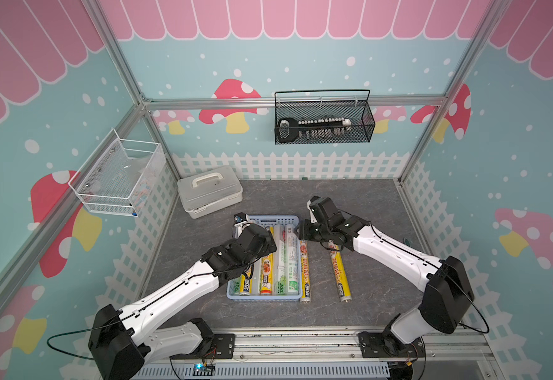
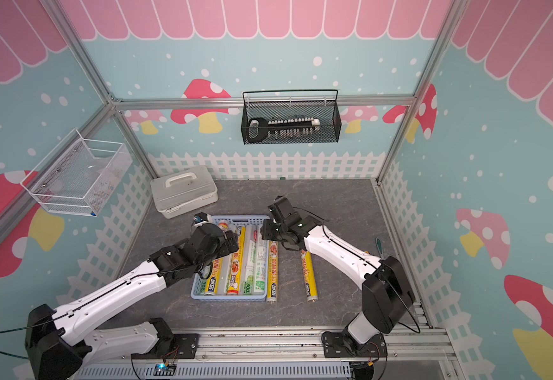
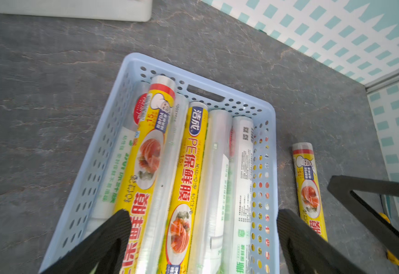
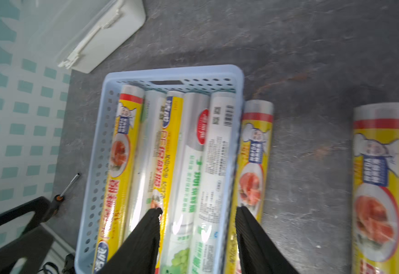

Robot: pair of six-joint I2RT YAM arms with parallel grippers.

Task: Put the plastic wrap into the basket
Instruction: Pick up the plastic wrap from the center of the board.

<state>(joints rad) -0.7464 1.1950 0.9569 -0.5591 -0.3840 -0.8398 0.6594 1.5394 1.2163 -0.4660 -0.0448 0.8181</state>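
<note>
The light blue basket [image 1: 264, 298] sits mid-table and holds several rolls of plastic wrap, yellow ones [image 3: 189, 170] and silvery-white ones [image 4: 193, 166]. Another yellow roll [image 1: 305, 273] lies on the table against the basket's right wall. A second yellow roll [image 1: 340, 273] lies farther right. My left gripper [image 3: 204, 213] hangs wide open over the rolls in the basket, holding nothing. My right gripper [image 4: 199, 210] is above the basket's right side with its jaws apart over the two silvery rolls. It grips nothing.
A white lidded box [image 1: 209, 190] stands behind the basket to the left. A small screwdriver [image 4: 68, 187] lies left of the basket. A black wire basket [image 1: 322, 121] hangs on the back wall, a white wire basket [image 1: 120, 179] on the left wall.
</note>
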